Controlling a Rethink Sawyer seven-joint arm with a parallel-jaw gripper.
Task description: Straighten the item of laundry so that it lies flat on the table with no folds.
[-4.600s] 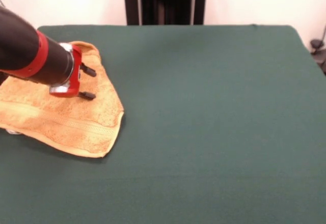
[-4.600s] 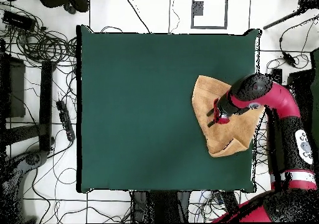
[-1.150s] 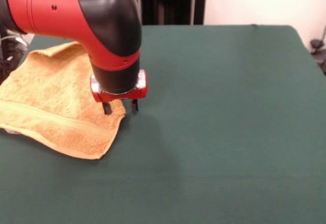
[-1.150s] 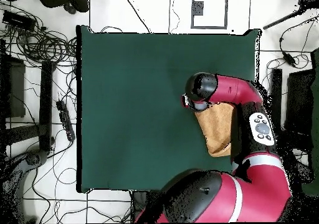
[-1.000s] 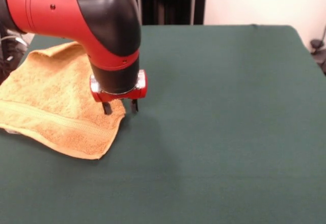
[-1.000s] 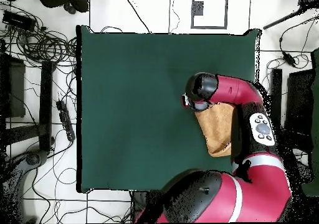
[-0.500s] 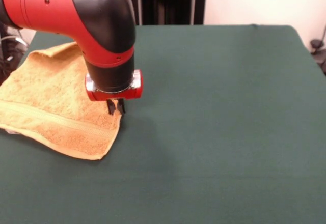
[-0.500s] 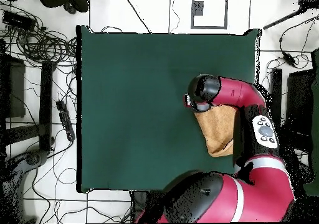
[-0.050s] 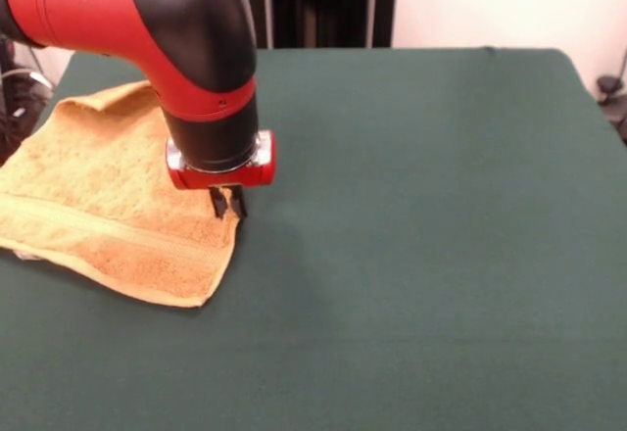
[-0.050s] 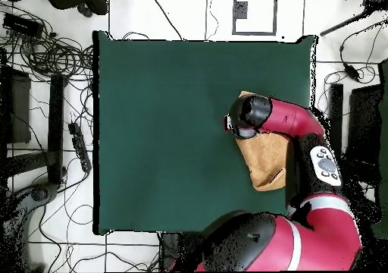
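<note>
A little while ago the tool (image 9: 230, 206) had its 2 black tips spread apart over the edge of the towel (image 9: 108, 211). Now the tips are pressed close together, pinching the towel's edge between them. That edge looks pulled up a tiny bit where it is pinched. The arm (image 9: 147, 20) has also slid a little toward the towel since then.

The towel is orange-tan and fuzzy, with soft little loops all over. A flat woven band runs across it near 1 edge, and the edges are sewn down. It is not a neat square now. It looks folded over, with a bumpy, rumpled far corner.

The towel lies at 1 side of the worktop (image 9: 421, 206), close to its edge. From above, the arm covers a large part of the towel (image 10: 265, 160), and the towel sits near the right side of the worktop (image 10: 167, 118).

The worktop is a big rectangle covered in smooth dark green cloth like felt. The arm is round, shiny and hard, red and black.
</note>
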